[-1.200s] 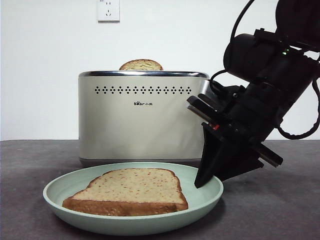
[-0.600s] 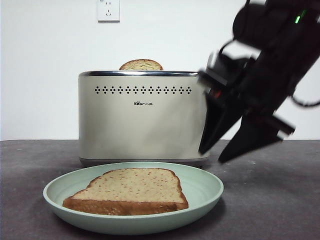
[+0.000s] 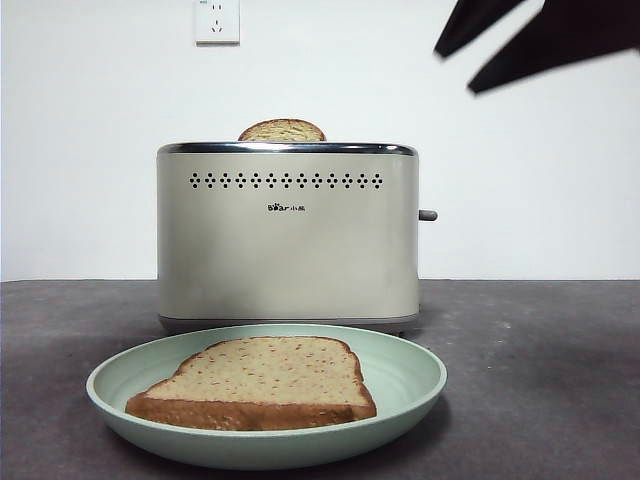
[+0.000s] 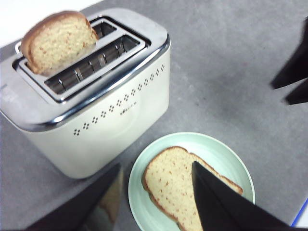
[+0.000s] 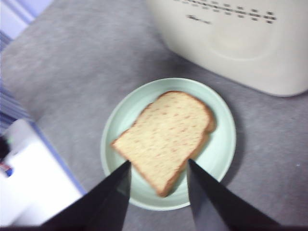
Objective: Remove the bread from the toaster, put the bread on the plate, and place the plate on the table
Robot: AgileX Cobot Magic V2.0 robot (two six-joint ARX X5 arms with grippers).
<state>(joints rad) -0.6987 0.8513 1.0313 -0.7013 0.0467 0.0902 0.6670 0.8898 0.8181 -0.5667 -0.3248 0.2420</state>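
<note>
White wall and a socket [image 3: 217, 21] back the front view: the toaster [image 3: 288, 235] stands on the table [image 3: 540, 380], with the plate [image 3: 400, 375] before it bearing the bread [image 3: 258, 382]. High at the corner hangs the right gripper [image 3: 480, 55], jaws spread, empty.

Left wrist: the left gripper [image 4: 156, 185] is high over the plate's edge, jaws apart, holding nothing.

Right wrist: the gripper's parted jaws frame the bread from above.
</note>
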